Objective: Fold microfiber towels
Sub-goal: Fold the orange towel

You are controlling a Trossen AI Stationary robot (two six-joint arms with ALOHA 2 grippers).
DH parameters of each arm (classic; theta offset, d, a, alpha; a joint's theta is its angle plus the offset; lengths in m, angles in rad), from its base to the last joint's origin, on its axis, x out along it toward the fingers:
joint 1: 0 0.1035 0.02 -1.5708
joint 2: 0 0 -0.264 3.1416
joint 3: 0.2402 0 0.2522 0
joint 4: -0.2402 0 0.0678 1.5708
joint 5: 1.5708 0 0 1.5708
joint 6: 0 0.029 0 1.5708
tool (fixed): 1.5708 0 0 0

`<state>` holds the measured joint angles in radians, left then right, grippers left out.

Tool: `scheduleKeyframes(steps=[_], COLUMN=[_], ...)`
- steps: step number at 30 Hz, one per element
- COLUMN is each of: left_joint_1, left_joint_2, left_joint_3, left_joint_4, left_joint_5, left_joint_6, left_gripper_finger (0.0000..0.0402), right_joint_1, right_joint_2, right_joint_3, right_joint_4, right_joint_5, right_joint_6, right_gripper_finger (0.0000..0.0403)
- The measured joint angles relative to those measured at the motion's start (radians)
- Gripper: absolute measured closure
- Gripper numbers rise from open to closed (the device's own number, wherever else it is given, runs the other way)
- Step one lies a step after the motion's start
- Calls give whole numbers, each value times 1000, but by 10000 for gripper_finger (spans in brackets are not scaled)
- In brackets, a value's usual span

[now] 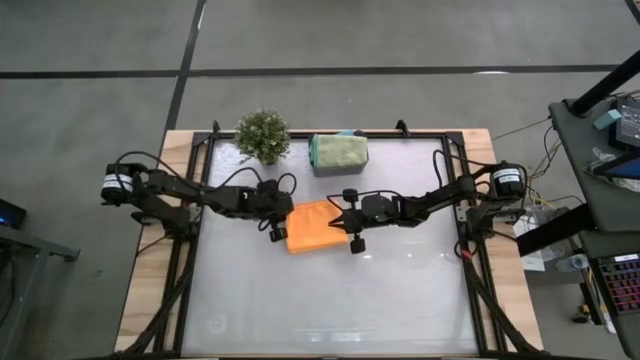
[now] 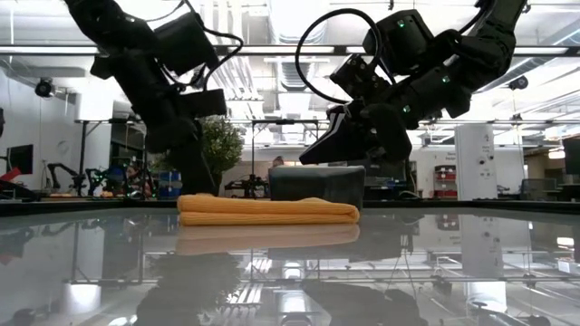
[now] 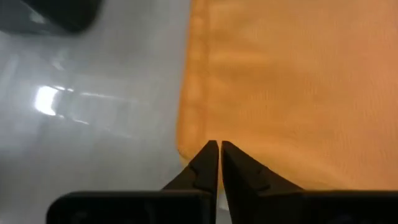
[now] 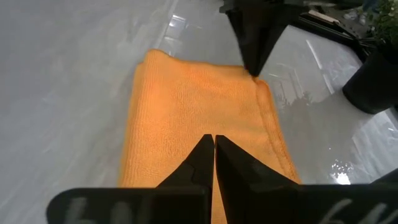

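Orange towel (image 1: pixel 312 227), plain, finely ribbed weave; light green towel (image 1: pixel 339 152) in a grey bin (image 1: pixel 338 169); green plant (image 1: pixel 262 135); glossy pale grey counter (image 1: pixel 330 300), wood-edged; black arms.

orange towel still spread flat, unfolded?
No. The orange towel lies folded in stacked layers on the table, as the low view shows.

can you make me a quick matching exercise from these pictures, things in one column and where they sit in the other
Things:
1. orange towel
2. potted plant
3. green towel
4. left gripper

Places:
A. far edge of the table, in the grey bin
B. middle of the table, lying flat and folded
C. shut, at the orange towel's left edge
D. far edge, left of the bin

Pairs: 1-B, 2-D, 3-A, 4-C
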<state>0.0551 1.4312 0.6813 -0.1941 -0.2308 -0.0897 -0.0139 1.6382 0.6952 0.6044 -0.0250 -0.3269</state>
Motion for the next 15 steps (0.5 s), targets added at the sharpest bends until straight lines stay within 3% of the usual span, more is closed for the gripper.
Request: scheduleKeyframes(steps=[7, 15], left_joint_1=[0, 2], left_joint_2=[-25, 12], left_joint_3=[30, 25], left_joint_4=[4, -2], left_joint_5=[-74, 48], left_joint_6=[44, -51], left_gripper_finger=[400, 395], right_joint_1=[-8, -21], right_joint_2=[0, 0], right_joint_3=[0, 0], right_joint_4=[0, 3], right_joint_5=[1, 0], right_joint_6=[-2, -15], right_gripper_finger=[394, 394])
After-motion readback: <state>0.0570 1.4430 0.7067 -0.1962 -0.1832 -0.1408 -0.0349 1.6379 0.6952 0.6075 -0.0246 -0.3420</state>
